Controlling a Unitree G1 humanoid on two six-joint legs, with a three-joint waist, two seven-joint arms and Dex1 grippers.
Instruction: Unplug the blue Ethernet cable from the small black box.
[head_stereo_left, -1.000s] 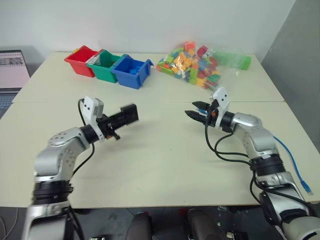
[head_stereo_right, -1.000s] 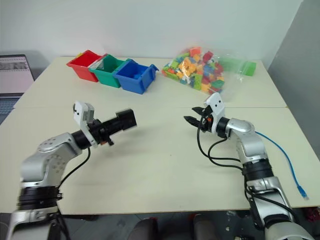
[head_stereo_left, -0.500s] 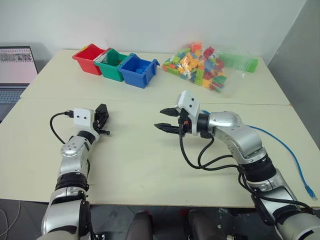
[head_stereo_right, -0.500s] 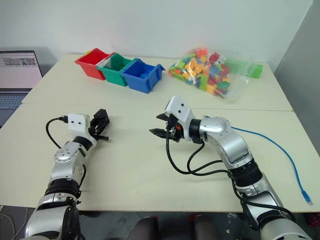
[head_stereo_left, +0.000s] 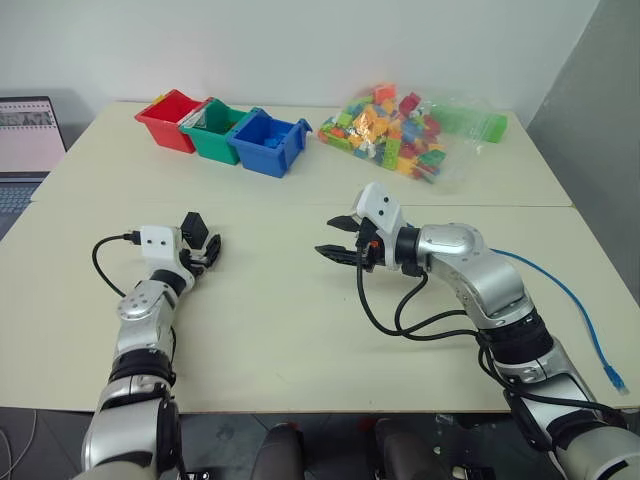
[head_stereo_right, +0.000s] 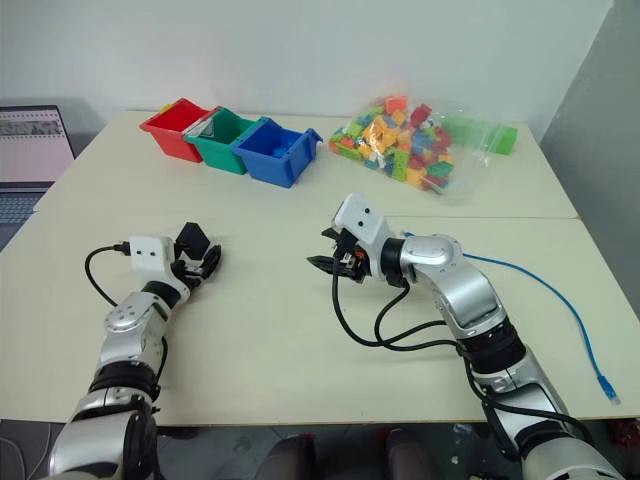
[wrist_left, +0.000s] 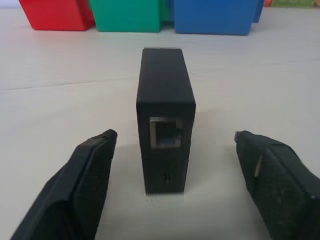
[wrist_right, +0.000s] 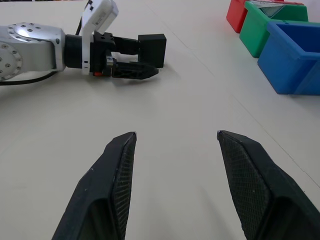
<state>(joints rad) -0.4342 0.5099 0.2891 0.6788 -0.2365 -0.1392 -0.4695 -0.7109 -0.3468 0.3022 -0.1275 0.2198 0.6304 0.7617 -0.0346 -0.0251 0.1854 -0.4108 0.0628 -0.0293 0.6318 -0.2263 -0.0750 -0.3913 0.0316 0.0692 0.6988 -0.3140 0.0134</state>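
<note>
The small black box (wrist_left: 165, 100) stands upright on the cream table (head_stereo_left: 300, 320), its empty port facing my left wrist camera. My left gripper (head_stereo_left: 201, 245) is open, one finger on each side of the box and neither touching it. The box (wrist_right: 152, 47) also shows from the right wrist, past the left fingers (wrist_right: 131, 72). My right gripper (head_stereo_left: 327, 236) hovers open over the table's middle, holding nothing. The blue Ethernet cable (head_stereo_left: 575, 300) lies along the right side of the table, its clear plug (head_stereo_left: 616, 381) near the front edge, far from the box.
Red (head_stereo_left: 168, 118), green (head_stereo_left: 218, 128) and blue (head_stereo_left: 268, 142) bins stand in a row at the back left. A clear bag of coloured bricks (head_stereo_left: 395, 132) lies at the back right. A laptop (head_stereo_left: 28, 135) sits off the table's left side.
My left gripper came down with the box, set it on the table and opened; a few seconds ago it was shut on the box in the air. The right gripper drifted slightly left.
</note>
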